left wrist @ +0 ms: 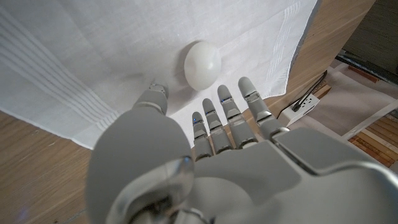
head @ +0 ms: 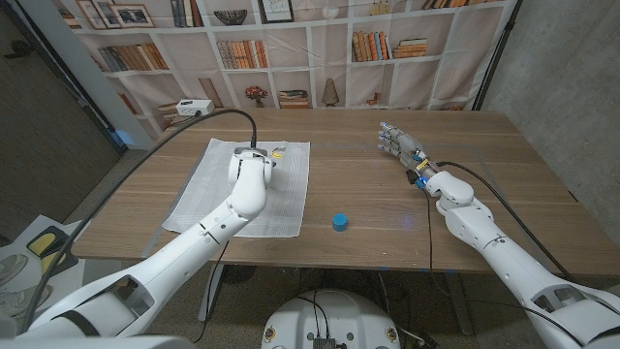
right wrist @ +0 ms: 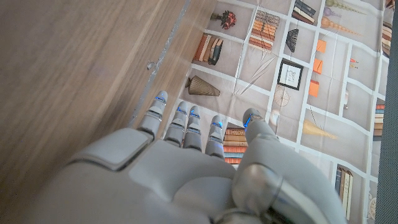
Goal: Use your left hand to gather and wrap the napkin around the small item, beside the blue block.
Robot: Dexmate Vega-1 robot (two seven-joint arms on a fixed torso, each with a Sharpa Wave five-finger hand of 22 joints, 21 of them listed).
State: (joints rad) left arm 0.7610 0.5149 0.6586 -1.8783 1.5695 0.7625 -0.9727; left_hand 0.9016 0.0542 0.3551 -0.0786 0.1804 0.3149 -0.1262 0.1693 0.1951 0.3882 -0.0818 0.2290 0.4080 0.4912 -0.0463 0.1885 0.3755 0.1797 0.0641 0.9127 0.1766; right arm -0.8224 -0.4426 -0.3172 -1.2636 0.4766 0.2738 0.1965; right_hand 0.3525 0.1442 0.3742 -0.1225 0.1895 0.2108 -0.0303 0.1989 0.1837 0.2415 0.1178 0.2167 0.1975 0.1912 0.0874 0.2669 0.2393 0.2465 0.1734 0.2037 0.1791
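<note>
Head view: A white cloth napkin (head: 242, 187) lies spread flat on the wooden table (head: 368, 194), on its left half, reaching from near the far edge toward the near edge. The left hand (head: 254, 159) hovers over the napkin's far edge. A small round blue block (head: 340, 221) stands on the table just beside the napkin's near right corner. The right hand (head: 397, 143) hovers near the table's far right corner, fingers extended, holding nothing.

Left wrist view: The left hand (left wrist: 205, 155) is wide, fingers straight and apart, gripping nothing. A small white egg-shaped item (left wrist: 202, 65) lies on the napkin (left wrist: 74, 56), just beyond the fingertips (left wrist: 246, 83), apart from them.

Right wrist view: The right hand (right wrist: 186, 174) shows fingers extended side by side over the table edge (right wrist: 74, 68), empty.
</note>
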